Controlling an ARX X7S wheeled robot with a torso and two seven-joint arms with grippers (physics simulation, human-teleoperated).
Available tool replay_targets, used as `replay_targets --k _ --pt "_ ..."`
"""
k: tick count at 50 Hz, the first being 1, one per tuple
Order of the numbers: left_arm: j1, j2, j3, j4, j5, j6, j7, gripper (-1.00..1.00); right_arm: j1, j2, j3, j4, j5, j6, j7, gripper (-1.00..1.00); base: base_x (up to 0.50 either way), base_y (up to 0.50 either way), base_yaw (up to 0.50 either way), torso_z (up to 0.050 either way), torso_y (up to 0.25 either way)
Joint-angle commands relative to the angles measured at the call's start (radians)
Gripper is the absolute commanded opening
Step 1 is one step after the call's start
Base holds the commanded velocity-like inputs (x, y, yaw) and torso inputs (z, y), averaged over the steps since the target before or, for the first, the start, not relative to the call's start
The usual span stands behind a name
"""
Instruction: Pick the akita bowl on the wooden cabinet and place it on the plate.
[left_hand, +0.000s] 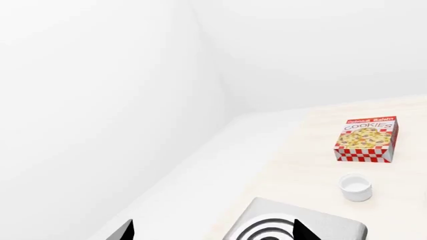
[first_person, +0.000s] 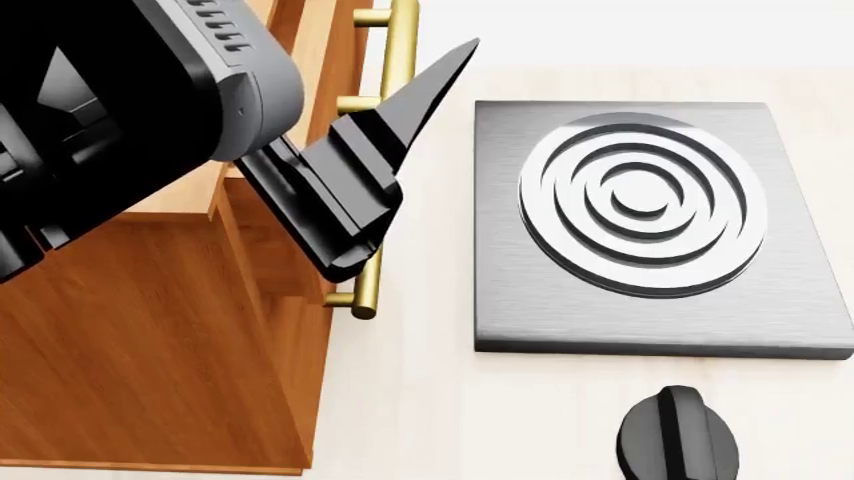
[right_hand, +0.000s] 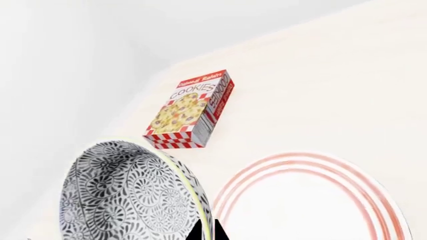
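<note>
In the right wrist view the akita bowl, white with a dense dark floral pattern and a cream rim, hangs tilted on its side. My right gripper is shut on its rim, one fingertip on each side of the wall. Just beside the bowl lies the plate, white with thin red rings, on the pale counter. The wooden cabinet fills the left of the head view. My left gripper hovers beside its brass handle. Its fingers stand wide apart and hold nothing. The head view shows neither the bowl nor the plate.
A red and white cookie box lies on the counter beyond the plate. A small white cup stands near it. A steel burner slab with rings sits right of the cabinet, with a black knob in front.
</note>
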Motion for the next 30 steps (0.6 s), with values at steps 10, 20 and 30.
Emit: replay_targets --k 10,20,30 --pt "0.016 -0.008 0.0 0.003 0.004 0.008 -0.001 1.0 0.019 -0.037 -0.022 0.118 -0.028 0.003 -0.043 -1.0 0.0 0.0 0.0 0.0 0.0" --pt "0.02 -0.008 0.003 0.003 0.009 0.009 -0.001 1.0 0.018 -0.056 -0.027 0.156 -0.031 0.0 -0.056 -1.0 0.0 0.0 0.0 0.0 0.001" --pt "0.027 -0.009 0.005 0.005 0.012 0.012 -0.001 1.0 0.032 -0.065 -0.039 0.202 -0.036 0.005 -0.068 -1.0 0.0 0.0 0.0 0.0 0.0"
